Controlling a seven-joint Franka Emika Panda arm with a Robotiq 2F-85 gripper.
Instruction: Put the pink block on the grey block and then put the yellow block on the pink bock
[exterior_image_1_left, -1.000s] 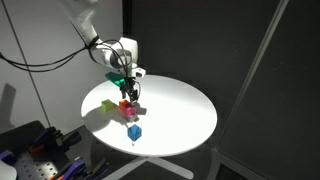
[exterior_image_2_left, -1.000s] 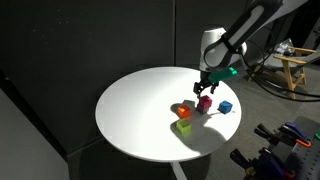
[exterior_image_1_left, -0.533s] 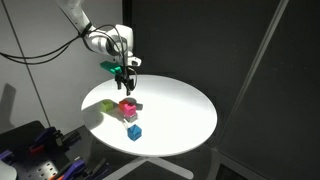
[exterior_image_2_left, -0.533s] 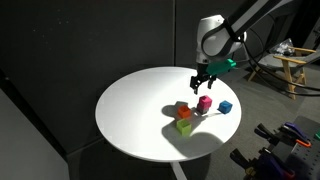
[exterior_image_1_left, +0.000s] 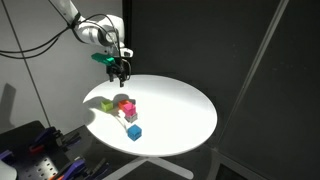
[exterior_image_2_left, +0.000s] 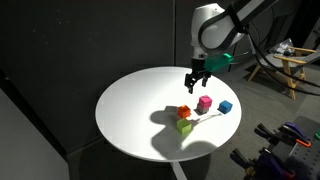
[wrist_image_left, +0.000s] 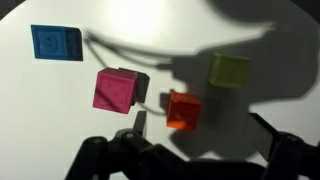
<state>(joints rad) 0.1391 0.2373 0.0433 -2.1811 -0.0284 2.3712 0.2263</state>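
Gripper (exterior_image_2_left: 192, 86) hangs over the round white table (exterior_image_2_left: 125, 125), jaws fully apart and empty. Pink block (wrist_image_left: 115, 90) sits on the grey block (wrist_image_left: 141, 88), which is mostly hidden, partway in from the table edge. Yellow block (wrist_image_left: 228, 70) lies near the orange cube (wrist_image_left: 182, 108) — a descending jaw may clip it. The cubes are dimpled and slightly round-edged, so a three-high stack could topple.

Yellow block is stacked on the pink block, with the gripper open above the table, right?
No. The yellow block lies on the table, apart from the pink block; the wrist view shows it. The gripper is open above the table.
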